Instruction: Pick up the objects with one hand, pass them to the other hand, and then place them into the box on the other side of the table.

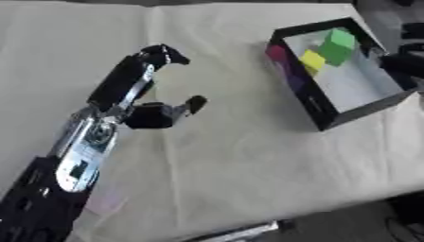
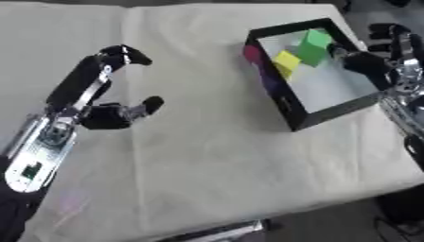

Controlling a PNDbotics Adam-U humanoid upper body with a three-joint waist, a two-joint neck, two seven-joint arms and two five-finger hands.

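Cloth [image 1: 248, 156], cream and creased, covers the whole table under your arms. Your black box [image 1: 319, 106] sits at the right side, tilted in view, with a green cube [image 1: 338, 45] and a yellow cube [image 1: 312, 60] touching each other in its far corner. Your left hand [image 1: 136, 101] hovers over the cloth, fingers and thumb spread in a wide C, holding nothing. Your right hand [image 2: 396, 59] is at the box's right wall; its fingers I cannot tell.
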